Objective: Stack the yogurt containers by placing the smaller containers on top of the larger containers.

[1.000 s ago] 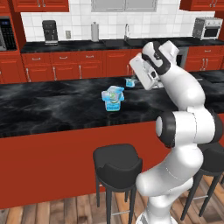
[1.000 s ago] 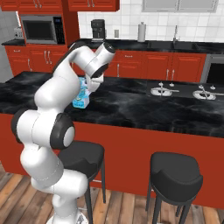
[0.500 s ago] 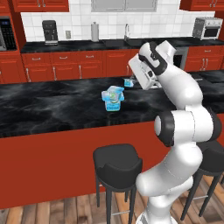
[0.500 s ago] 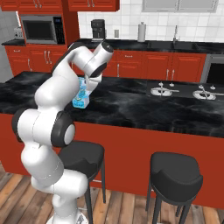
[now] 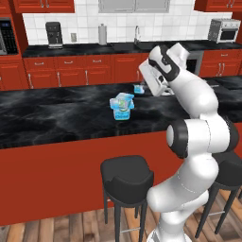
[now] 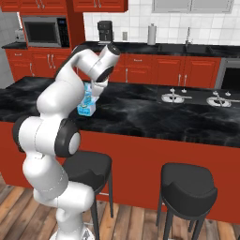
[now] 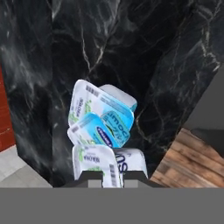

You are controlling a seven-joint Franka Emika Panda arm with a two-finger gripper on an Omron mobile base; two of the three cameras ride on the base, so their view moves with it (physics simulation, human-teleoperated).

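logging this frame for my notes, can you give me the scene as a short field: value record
surface: black marble island counter
large container: light-blue plastic yogurt tub, on the counter
stacked on it: smaller light-blue yogurt container, sitting tilted
third container: small light-blue yogurt cup, held in the pincer, above the counter
pincer: raised over the containers; fingertips at the hand view's bottom edge; closed on the small cup
background: silver sink faucet in the counter

The arm's hand (image 5: 158, 78) has moved a little toward the left over the table (image 5: 56, 118), closer to the stacked yogurt tubs (image 5: 122, 107). In the right base view it now covers more of the stack (image 6: 86, 104).
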